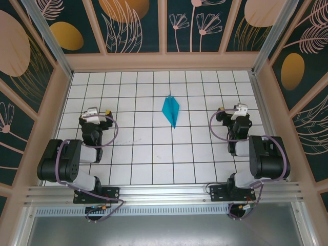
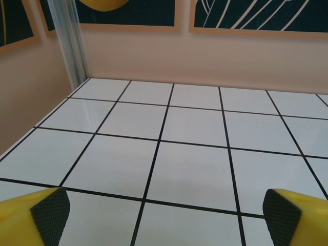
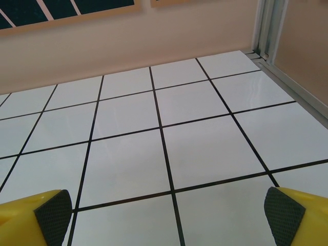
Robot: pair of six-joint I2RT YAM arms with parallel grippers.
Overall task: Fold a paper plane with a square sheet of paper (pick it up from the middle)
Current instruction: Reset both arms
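Lying centred, paper plane (image 1: 171,109), open tiles (image 1: 154,154) around

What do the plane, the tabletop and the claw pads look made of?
Plane: thin teal paper, matte, with a visible centre crease. Tabletop: white, glossy, with black grid lines; the soft reflections suggest laminate or tile, unclear which. Claw pads: dark, finely knurled, probably rubber.

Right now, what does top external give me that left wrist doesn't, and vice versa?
Top external: the paper plane, folded to a dart, lying mid-table between the left gripper and right gripper, neither touching it. Left wrist: a close-up of its own yellow fingers with black pads, spread wide, nothing between them. Both: the white grid table and the patterned back wall.
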